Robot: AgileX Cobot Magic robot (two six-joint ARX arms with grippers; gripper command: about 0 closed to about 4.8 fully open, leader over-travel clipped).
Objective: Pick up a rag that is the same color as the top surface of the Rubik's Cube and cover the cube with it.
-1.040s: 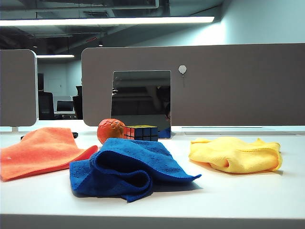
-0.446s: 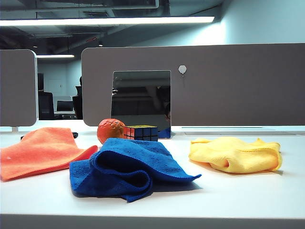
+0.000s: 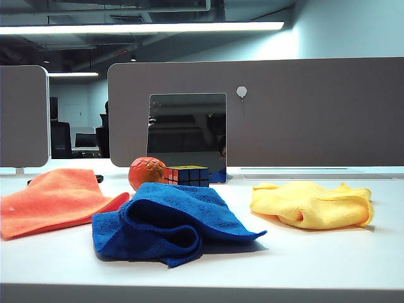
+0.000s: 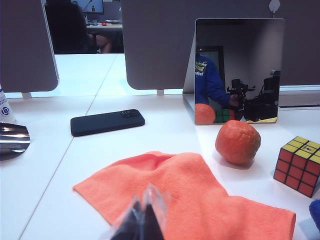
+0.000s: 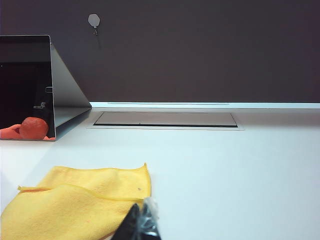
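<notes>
My right gripper (image 5: pixel 141 220) is held back short of the yellow rag (image 5: pixel 75 202), fingers pressed together, empty. My left gripper (image 4: pixel 145 217) seems likewise pinched shut, though blurred, short of the orange cloth (image 4: pixel 190 197). The Rubik's Cube (image 4: pixel 300 166) sits beyond that cloth, beside the orange fruit (image 4: pixel 238 142).

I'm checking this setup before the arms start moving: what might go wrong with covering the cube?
Three cloths lie close: the blue cloth sits directly in front of the Rubik's Cube, so the yellow rag may snag it. The orange fruit beside the cube could roll. Left gripper and right gripper are shut; the right must open first.
</notes>
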